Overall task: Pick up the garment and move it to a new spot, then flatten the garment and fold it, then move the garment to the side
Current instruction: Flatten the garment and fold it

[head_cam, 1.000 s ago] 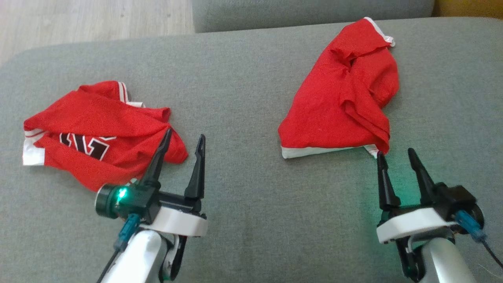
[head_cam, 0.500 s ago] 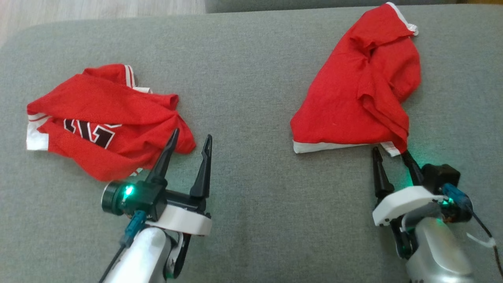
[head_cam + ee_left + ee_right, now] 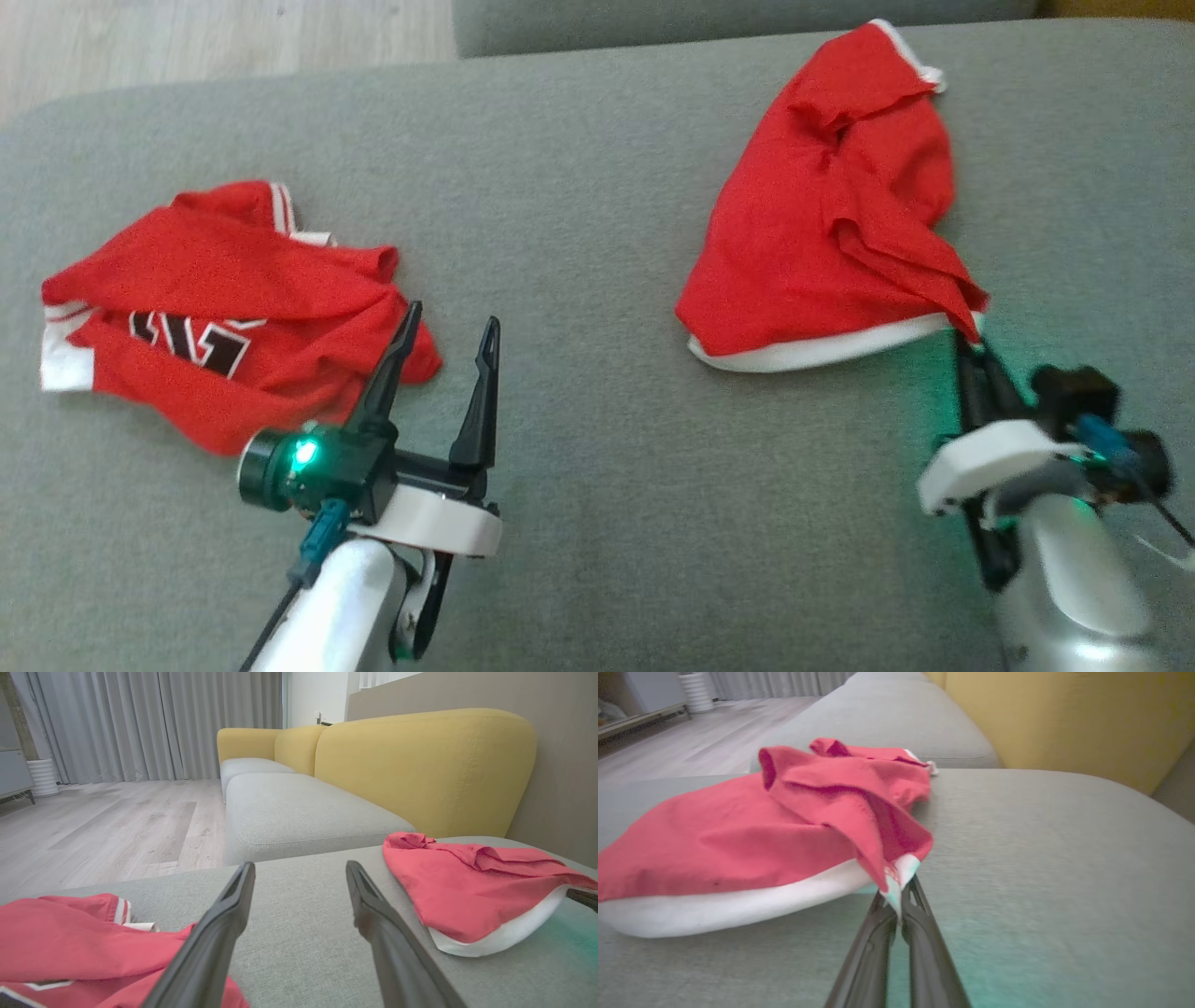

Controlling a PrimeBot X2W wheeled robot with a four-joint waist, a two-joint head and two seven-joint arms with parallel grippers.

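The garment (image 3: 822,233) is red with a white hem and lies crumpled on the right of the grey cushion (image 3: 579,187); it also shows in the left wrist view (image 3: 467,886) and the right wrist view (image 3: 738,849). My right gripper (image 3: 966,341) is shut on its near right corner, the white hem pinched between the fingertips (image 3: 900,896) and raised slightly off the cushion. My left gripper (image 3: 451,317) stands open over bare cushion, its jaws wide apart (image 3: 300,865), just right of a second red jersey (image 3: 215,308) with black lettering.
The jersey (image 3: 70,942) lies crumpled at the left of the cushion. A yellow backrest (image 3: 420,765) rises behind the seat, and another grey seat (image 3: 299,812) stands beyond. Wooden floor (image 3: 187,37) lies past the far left edge.
My right gripper moved forward onto the garment's near right corner and shut on it; the hem there has lifted and curved. The head camera shifted. The left gripper stayed open.
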